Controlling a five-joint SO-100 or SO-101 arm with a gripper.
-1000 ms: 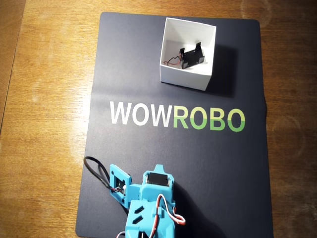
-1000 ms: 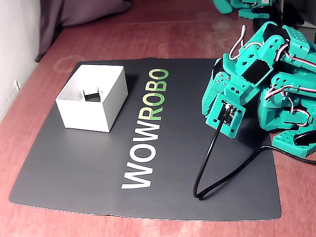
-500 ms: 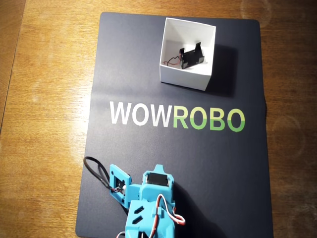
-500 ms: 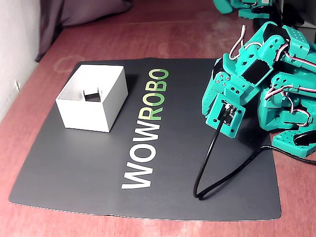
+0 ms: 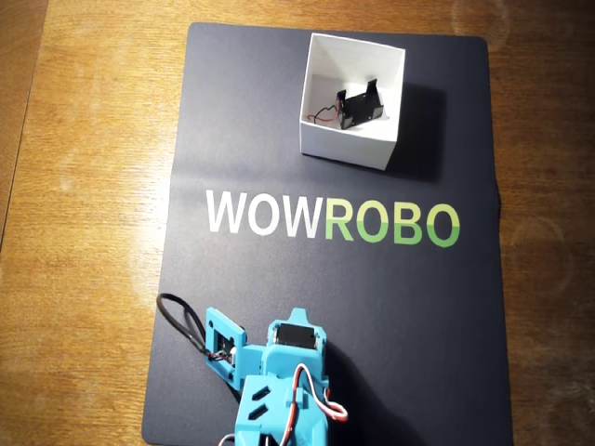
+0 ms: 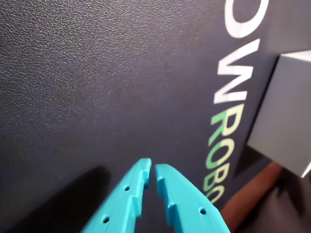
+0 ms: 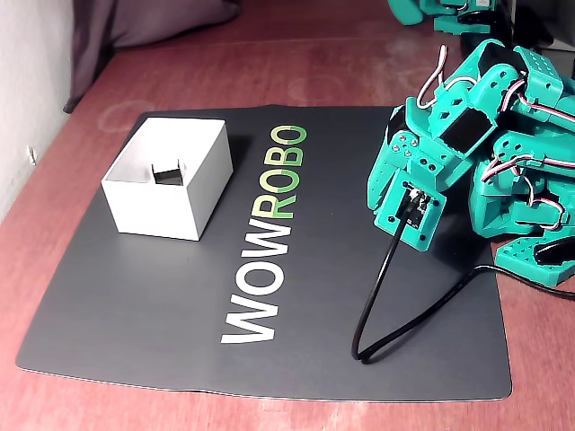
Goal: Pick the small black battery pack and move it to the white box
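Note:
The small black battery pack (image 5: 359,106) with thin red and black wires lies inside the white box (image 5: 346,145) at the far end of the mat. A dark part of the pack (image 7: 167,175) shows over the box's rim (image 7: 163,203) in the fixed view. The teal arm (image 5: 279,381) is folded back at the near edge of the mat, far from the box. In the wrist view my gripper (image 6: 152,168) has its jaws nearly touching, holds nothing, and hovers over bare mat. The box's side (image 6: 285,121) shows at the right of that view.
A black mat (image 5: 279,288) with the "WOWROBO" lettering (image 5: 332,219) lies on a wooden table (image 5: 84,186). A black cable (image 7: 384,301) loops from the arm's wrist onto the mat. More teal arm parts (image 7: 530,197) stand to the right in the fixed view.

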